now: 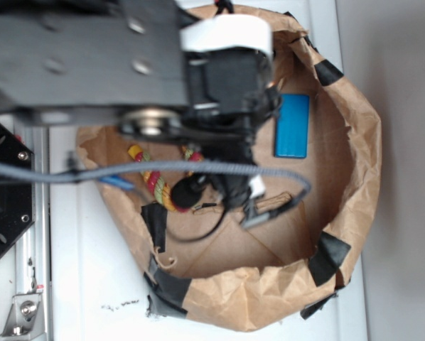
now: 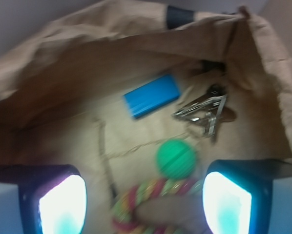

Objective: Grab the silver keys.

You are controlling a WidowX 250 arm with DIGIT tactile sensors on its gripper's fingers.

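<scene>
Brown paper bag (image 2: 63, 58), rim rolled down, holding four items. Silver keys (image 2: 204, 109): on the bag floor, ahead and right of the gripper (image 2: 145, 204). Blue block (image 2: 152, 96): ahead, just left of the keys. Green ball (image 2: 176, 158) and striped rope toy (image 2: 151, 192): between the spread, empty fingers (image 2: 62, 204).

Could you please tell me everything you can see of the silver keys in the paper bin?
The silver keys are a small bunch of shiny metal keys, fanned out and lying flat on the brown paper floor of the bin, near its far right wall in the wrist view. A dark head or ring shows at the top of the bunch. They lie right of the blue block and beyond the green ball, touching neither. The open gripper is short of them. In the exterior view the arm hides them.
</scene>
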